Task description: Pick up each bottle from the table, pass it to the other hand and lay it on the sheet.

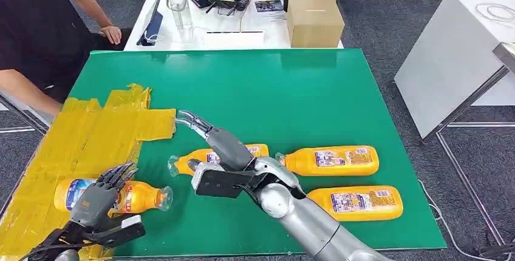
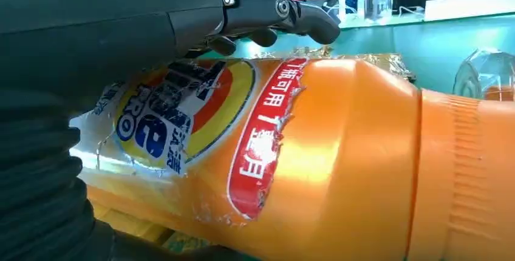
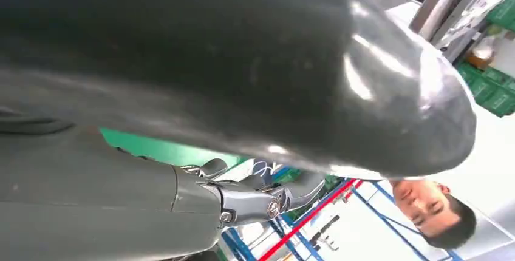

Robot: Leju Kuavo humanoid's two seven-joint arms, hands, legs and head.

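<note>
Here I see the left robot hand [image 1: 100, 194] resting over a bottle [image 1: 136, 197] that lies on its side at the yellow sheet's [image 1: 85, 133] edge; whether it grips it I cannot tell. My right robot hand [image 1: 209, 136], fingers spread and holding nothing, hovers just beside the sheet above another bottle [image 1: 193, 158]. Two more bottles [image 1: 331, 160] lie farther from the sheet on the green surface [image 1: 291, 91].

Four orange bottles lie flat: one [image 1: 130, 197] on the yellow sheet [image 1: 91, 133], three [image 1: 331, 160] on green table [image 1: 291, 91].
</note>
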